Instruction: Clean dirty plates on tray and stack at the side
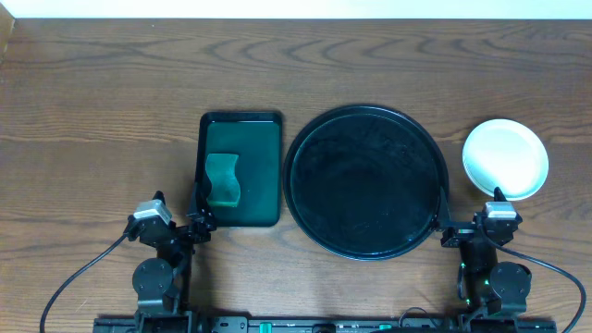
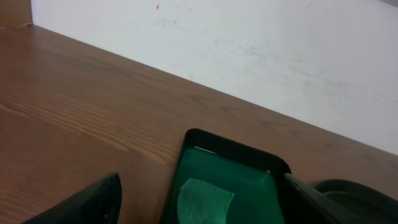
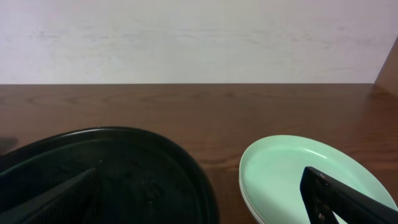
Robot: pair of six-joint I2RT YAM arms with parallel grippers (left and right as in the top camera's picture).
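The round black tray [image 1: 365, 180] lies mid-table with nothing on it; its rim [image 3: 124, 134] fills the lower left of the right wrist view. White plates [image 1: 505, 159] sit in a stack on the wood to the tray's right, and the top plate [image 3: 298, 171] looks pale mint and smooth. My right gripper [image 1: 470, 211] hovers open at the near edge between tray and stack, holding nothing [image 3: 205, 202]. At the near left, my left gripper [image 1: 180, 205] is open and empty too, by the near left corner of the green tray.
A rectangular dark green tray [image 1: 264, 176] left of the black tray holds a green sponge [image 1: 222, 179], seen close ahead in the left wrist view [image 2: 202, 202]. Bare wooden table stretches behind to a white wall [image 2: 261, 43].
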